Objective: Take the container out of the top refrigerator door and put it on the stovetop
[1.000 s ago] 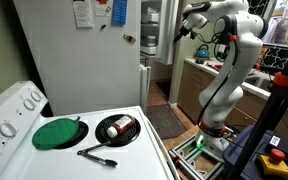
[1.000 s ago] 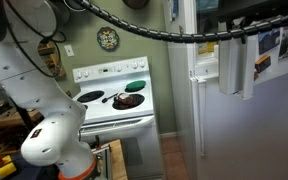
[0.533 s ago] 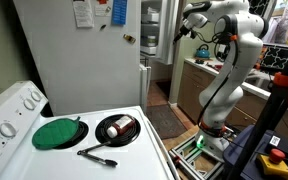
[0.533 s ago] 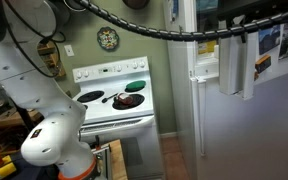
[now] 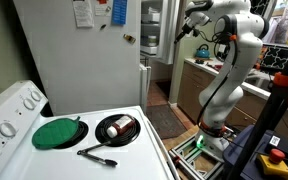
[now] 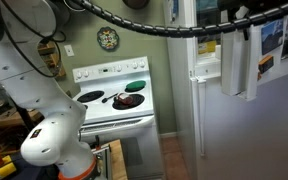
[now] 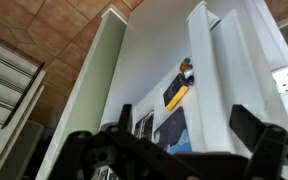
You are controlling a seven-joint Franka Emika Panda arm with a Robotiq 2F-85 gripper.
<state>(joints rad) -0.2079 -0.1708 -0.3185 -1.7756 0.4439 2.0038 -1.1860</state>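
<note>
The arm is reaching out high at the right of an exterior view, and the gripper is hanging just beside the open top refrigerator door, at its 3 o'clock, without touching the white racks as far as can be judged. In the wrist view the two dark fingers are standing wide apart at the lower edge with nothing between them, and they are facing the front of the fridge's open top door with its papers and magnets. Whether the container is sitting in the door racks cannot be told from these views. The stovetop is lying well apart from the gripper, toward 7 o'clock from it. On it a round green disc is covering one burner, and a black burner pan is sitting just beside the disc at its 3 o'clock. A black utensil is lying at the pan's 7 o'clock.
</note>
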